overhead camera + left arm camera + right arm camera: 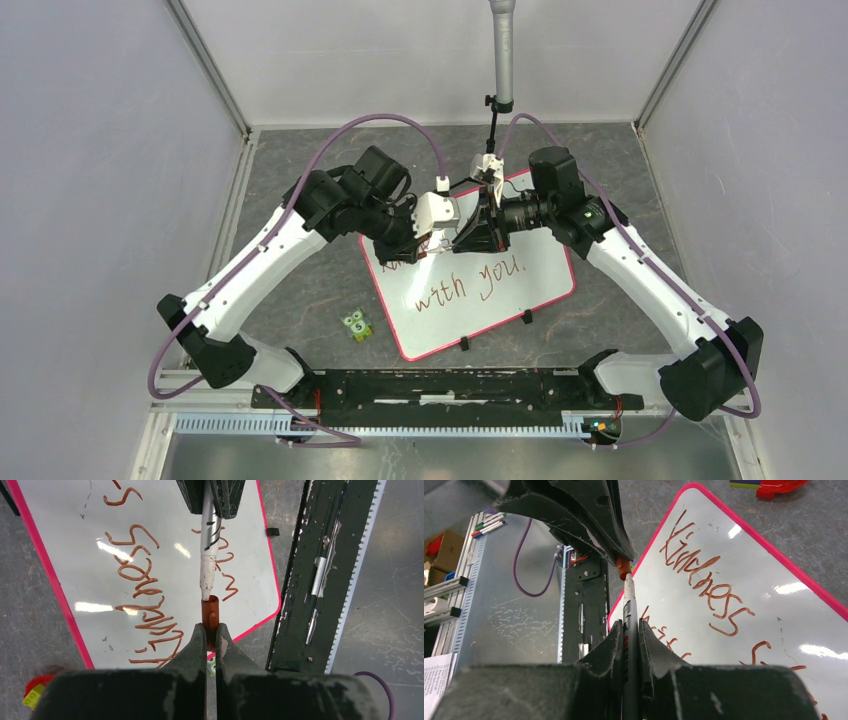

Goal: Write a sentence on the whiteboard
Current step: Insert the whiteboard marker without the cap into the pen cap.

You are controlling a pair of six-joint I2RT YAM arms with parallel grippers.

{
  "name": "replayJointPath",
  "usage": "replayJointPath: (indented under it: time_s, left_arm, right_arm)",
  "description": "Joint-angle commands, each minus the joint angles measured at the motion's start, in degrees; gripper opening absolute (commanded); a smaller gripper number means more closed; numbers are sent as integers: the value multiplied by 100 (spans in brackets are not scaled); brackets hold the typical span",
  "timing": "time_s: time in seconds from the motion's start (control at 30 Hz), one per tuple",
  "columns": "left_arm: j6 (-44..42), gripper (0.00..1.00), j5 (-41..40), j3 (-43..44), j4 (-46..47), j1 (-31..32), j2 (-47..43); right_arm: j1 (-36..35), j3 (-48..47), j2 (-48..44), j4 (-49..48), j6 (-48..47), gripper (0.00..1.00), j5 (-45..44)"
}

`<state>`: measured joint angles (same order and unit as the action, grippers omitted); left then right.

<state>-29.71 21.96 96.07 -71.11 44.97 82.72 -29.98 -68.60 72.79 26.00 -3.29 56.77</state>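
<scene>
In the top external view, the whiteboard [545,275] is seen at centre frame on the desk [300,290], bearing the sentence [468,285]. In the left wrist view, the left gripper [210,630] is closed on a red-brown cap [210,610] at the marker [208,565] tip; with misaligned axes, the tip could be crushed against the cap rim. In the right wrist view, the right gripper [630,630] is clamped on the marker barrel, which could slip under the push and smear the writing.

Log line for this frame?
phase: likely capping; left pincer: shut on cap; right pincer: shut on marker; tip at cap mouth; sentence: written
</scene>
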Motion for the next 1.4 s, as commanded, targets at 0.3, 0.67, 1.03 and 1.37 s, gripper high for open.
replayJointPath:
  time_s: [0.3,0.67,1.03,1.37]
  left_arm:
    - [565,2,133,-1,1309,99,-172]
    - [136,2,426,206,1335,164,-123]
    - [-77,2,-48,521,1607,737,97]
    - [13,25,114,635,1275,192,-184]
  right_arm:
    - [-271,-8,-192,-83,-289,0,383]
    - [-291,57,-131,-235,-86,0,220]
    - [-395,315,-31,-880,606,0,422]
    - [172,86,33,-1075,890,0,736]
